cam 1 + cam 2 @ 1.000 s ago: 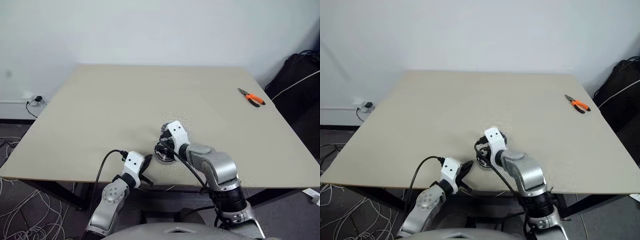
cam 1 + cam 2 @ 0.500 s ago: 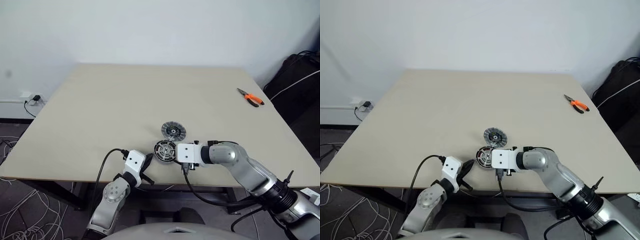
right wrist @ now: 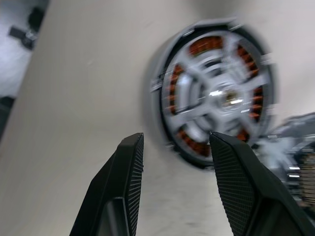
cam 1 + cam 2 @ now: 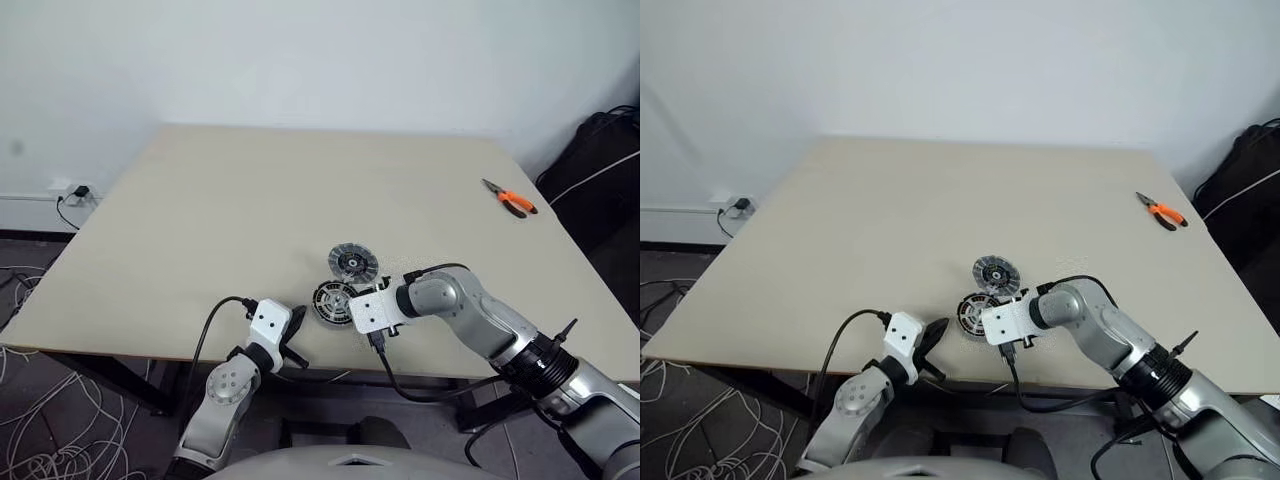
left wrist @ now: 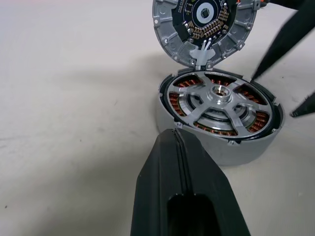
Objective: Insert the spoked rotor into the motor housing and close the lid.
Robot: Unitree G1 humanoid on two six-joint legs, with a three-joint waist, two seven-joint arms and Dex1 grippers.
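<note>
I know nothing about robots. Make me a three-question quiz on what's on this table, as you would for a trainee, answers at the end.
1. True or false: the rotor already sits inside the housing.
2. Where does the lid lie? A) on the housing B) on the table just beyond the housing C) in the right hand
3. Fill in: the orange-handled tool near the table's far right edge is a pair of ____.

Key:
1. True: its silver spokes lie within the ring of copper coils.
2. B: it lies ribbed face up, and the housing is uncovered.
3. Pliers.
</note>
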